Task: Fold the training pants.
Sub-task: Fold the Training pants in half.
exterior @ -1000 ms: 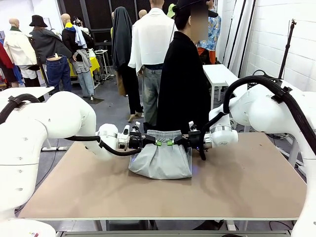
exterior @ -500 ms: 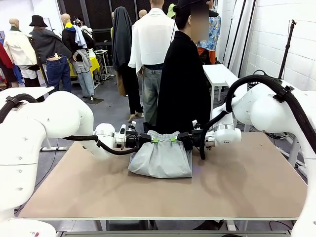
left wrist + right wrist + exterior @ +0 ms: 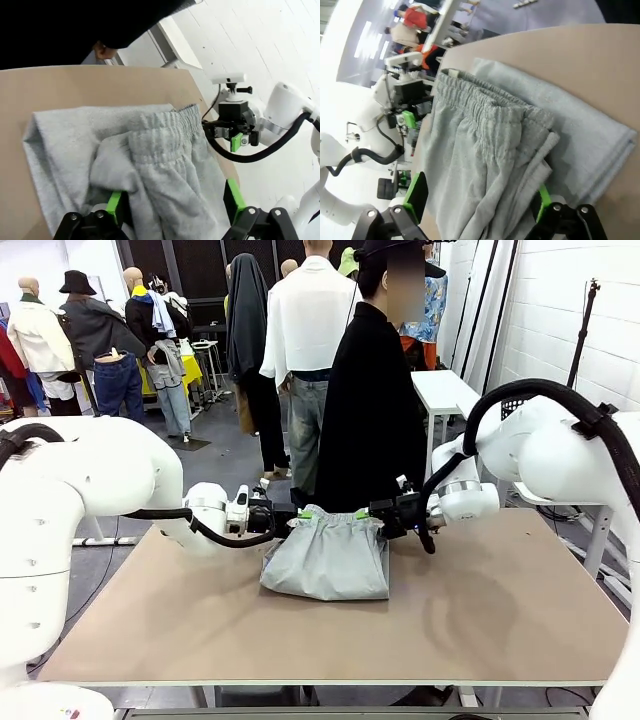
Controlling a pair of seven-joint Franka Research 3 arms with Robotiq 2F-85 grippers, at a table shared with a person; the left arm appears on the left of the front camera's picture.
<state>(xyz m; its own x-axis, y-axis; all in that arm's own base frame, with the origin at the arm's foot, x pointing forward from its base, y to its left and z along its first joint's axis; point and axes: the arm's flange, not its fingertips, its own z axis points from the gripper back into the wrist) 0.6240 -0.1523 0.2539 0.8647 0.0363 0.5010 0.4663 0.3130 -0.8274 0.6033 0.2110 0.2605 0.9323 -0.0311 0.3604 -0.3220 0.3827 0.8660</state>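
**Observer:** What are your grippers doing?

**Operator:** My left gripper point(image 3: 296, 522) and my right gripper point(image 3: 374, 520) face each other across the far part of the table point(image 3: 500, 610). In the front view each one sits at a corner of the pants' point(image 3: 328, 562) waistband point(image 3: 332, 517). In the wrist views the cloth runs down between each pair of green pads point(image 3: 114, 206), which stand wide, so neither gripper is clamped on the fabric, only straddling it.

**Observer:** What has just changed?

**Operator:** Over the last second both grippers have drawn away from each other and back toward the person point(image 3: 375, 400) at the far edge. The waistband is no wider between them, and the bundle has stayed where it was.

**Observer:** What does that mean for the fold?

**Operator:** I read it as the grippers letting go of the pants and drawing away. The pants lie at the middle of the table, near the far edge, as a short thick bundle with layers stacked under the waistband. So I judge the fold mostly made and this step as letting go and withdrawing.

**Observer:** Any labels or writing?

**Operator:** None I can read. The grey fabric is plain, and the table carries no print.
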